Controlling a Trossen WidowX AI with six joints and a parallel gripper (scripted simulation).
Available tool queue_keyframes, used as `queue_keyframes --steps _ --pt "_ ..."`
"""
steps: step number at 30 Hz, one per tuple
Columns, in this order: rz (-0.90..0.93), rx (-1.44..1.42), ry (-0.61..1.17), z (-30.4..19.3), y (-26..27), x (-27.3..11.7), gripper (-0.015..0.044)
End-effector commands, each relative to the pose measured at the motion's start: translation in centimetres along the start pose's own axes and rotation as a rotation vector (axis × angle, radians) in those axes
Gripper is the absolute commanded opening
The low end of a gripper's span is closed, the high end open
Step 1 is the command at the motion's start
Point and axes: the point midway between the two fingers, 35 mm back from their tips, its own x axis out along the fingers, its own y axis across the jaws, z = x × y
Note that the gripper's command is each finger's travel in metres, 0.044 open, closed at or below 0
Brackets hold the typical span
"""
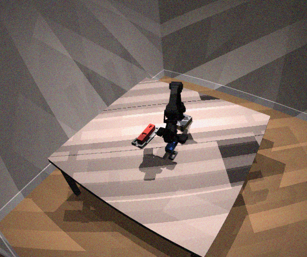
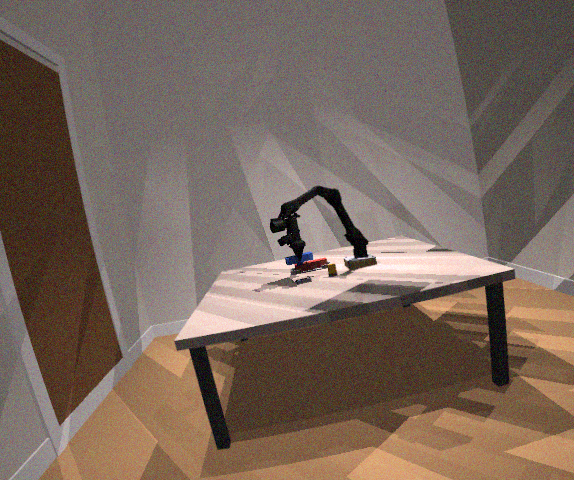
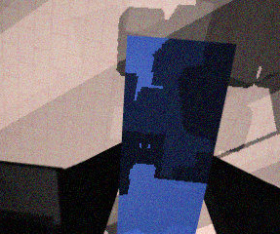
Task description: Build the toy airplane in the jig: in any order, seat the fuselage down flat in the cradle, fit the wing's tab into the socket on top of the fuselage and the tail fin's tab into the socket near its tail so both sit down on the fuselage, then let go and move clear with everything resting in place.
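Observation:
My gripper [image 1: 172, 141] [image 2: 299, 257] [image 3: 166, 156] is shut on the blue wing [image 1: 171, 146] [image 2: 292, 260] [image 3: 164, 210], one finger on each long side. The wing is held above the table, with its long side running away from the wrist camera. The red fuselage [image 1: 146, 133] [image 2: 312, 265] lies lengthwise in the grey jig [image 1: 140, 146], with dark socket openings on its top. The jig is to the left of the gripper in the top view. The small yellow tail fin [image 2: 331, 270] stands on the table between the fuselage and the arm's base; the arm hides it in the top view.
The arm's grey base [image 1: 186, 121] [image 2: 359, 261] stands on the table [image 1: 203, 221] [image 2: 256, 317] behind the gripper in the top view. Dark shadows of the arm and patterned light cross the table top. The wing's underside and tab are hidden from the wrist view.

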Motion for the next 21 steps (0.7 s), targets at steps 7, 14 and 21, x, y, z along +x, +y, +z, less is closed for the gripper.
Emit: queue_keyframes --steps 7,14,21 --pt "0.003 0.006 -0.012 -0.4 -0.1 -3.6 0.0000" --pt "0.002 -0.019 -0.014 -0.3 -0.7 -3.6 0.0000" --pt "-0.003 -0.119 -0.020 0.0 -2.9 -3.4 0.0000"
